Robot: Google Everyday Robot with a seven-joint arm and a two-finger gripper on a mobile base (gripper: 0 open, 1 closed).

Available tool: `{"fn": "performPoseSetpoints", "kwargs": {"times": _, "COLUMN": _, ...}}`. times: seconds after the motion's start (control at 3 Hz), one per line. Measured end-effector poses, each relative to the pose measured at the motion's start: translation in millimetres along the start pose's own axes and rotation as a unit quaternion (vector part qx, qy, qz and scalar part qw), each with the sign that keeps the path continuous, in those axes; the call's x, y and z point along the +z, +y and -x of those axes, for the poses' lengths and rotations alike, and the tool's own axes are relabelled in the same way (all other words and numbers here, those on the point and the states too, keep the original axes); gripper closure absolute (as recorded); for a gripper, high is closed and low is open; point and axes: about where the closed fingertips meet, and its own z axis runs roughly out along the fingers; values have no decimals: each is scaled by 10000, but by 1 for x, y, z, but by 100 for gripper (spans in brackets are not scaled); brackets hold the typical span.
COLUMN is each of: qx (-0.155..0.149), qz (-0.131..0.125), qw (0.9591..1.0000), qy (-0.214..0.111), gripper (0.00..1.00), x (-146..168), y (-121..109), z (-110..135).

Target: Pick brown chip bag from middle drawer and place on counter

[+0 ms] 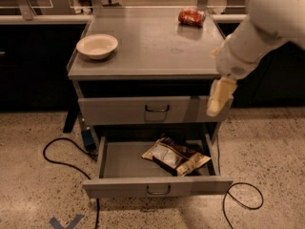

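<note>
The brown chip bag (175, 156) lies crinkled in the right half of the open middle drawer (157, 187), which is pulled out low near the floor. The counter (152, 51) is the grey cabinet top above it. My gripper (217, 98) hangs pointing down from the white arm at the right, in front of the cabinet's right front corner, level with the closed upper drawer. It is well above the bag and to its right, and holds nothing that I can see.
A white bowl (97, 46) stands on the counter's left side and a small red bag (191, 17) at its back right. The upper drawer (147, 109) is shut. Black cables (57, 157) lie on the floor at both sides. Pale benches run behind.
</note>
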Motion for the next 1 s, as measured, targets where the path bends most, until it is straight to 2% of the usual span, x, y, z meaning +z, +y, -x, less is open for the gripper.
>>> {"fn": "performPoseSetpoints", "kwargs": {"times": 0.33, "qx": -223, "qz": 401, "qw": 9983, "qy": -362, "gripper": 0, "x": 100, "y": 30, "z": 25}}
{"fn": "performPoseSetpoints", "kwargs": {"times": 0.67, "qx": -281, "qz": 735, "qw": 9938, "qy": -782, "gripper": 0, "x": 192, "y": 58, "z": 51}}
{"fn": "performPoseSetpoints", "kwargs": {"times": 1.0, "qx": -181, "qz": 1017, "qw": 9901, "qy": -952, "gripper": 0, "x": 248, "y": 77, "z": 58}}
